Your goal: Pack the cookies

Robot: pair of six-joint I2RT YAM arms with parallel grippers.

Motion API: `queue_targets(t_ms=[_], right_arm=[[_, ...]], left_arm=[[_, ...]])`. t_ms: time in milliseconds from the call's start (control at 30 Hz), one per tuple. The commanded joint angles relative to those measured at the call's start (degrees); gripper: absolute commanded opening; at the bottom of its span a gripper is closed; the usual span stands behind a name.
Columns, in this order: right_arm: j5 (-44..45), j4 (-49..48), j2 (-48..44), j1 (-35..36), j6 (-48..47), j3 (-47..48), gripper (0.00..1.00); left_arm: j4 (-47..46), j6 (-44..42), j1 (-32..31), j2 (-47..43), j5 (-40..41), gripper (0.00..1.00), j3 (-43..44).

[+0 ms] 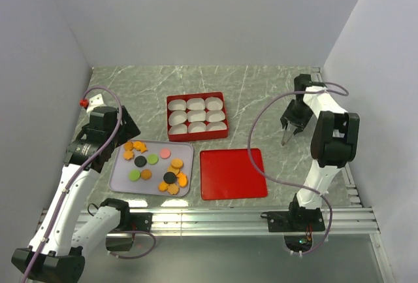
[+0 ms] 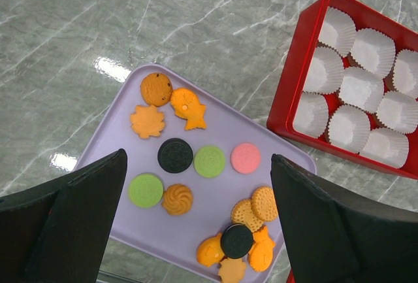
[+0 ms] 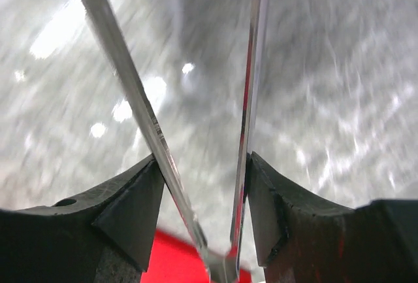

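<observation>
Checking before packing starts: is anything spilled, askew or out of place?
Nothing stands out. The cookies all lie on the purple tray, one black cookie atop orange ones; paper cups fill the red box, lid flat nearby.

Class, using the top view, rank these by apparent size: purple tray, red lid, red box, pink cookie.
1. Purple tray, largest.
2. Red lid and red box: the lid looks larger, and the box lies farther from the camera.
3. Pink cookie, smallest.
</observation>
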State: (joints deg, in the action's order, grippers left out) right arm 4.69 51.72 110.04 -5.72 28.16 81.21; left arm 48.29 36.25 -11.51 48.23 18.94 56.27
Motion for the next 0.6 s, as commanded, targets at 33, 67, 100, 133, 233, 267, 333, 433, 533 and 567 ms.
queue_targets(t_ms=[33,67,100,133,233,267,333,433,533,567], right_arm=[[3.0,7.4,-8.7,5.4,-1.0,7.0,0.58],[3.3,8.4,-10.2,7.7,-0.8,8.6,0.58],[3.7,9.9,-11.0,8.5,-0.7,9.2,0.58],[3.7,10.6,-11.7,9.4,-0.1,9.7,0.58],[3.1,12.5,-13.8,11.7,0.9,10.3,0.58],[2.8,12.9,-14.7,12.2,1.1,10.3,0.58],[2.9,13.9,-15.6,14.0,1.4,10.4,0.58],[2.8,15.8,-16.9,16.4,1.5,11.4,0.58],[1.8,17.8,-17.9,18.9,1.6,13.3,0.58],[1.5,18.2,-18.6,19.6,1.5,14.3,0.58]], left_arm=[[-1.4,0.1,-0.7,-0.7,0.1,0.97,-0.1],[-1.4,0.1,-0.8,-0.7,0.1,0.97,-0.1],[-1.4,0.2,-0.9,-0.6,0.2,0.96,-0.1],[-1.5,0.2,-1.1,-0.7,0.1,0.96,-0.2],[-1.5,0.1,-1.5,-0.8,0.1,0.96,-0.1],[-1.4,0.1,-1.7,-0.9,0.2,0.96,-0.1],[-1.5,0.2,-2.0,-0.8,0.2,0.96,-0.2],[-1.4,0.2,-2.6,-0.9,0.2,0.96,-0.2],[-1.5,0.2,-2.8,-0.9,0.1,0.97,-0.2],[-1.5,0.1,-2.8,-0.9,0.1,0.97,-0.2]])
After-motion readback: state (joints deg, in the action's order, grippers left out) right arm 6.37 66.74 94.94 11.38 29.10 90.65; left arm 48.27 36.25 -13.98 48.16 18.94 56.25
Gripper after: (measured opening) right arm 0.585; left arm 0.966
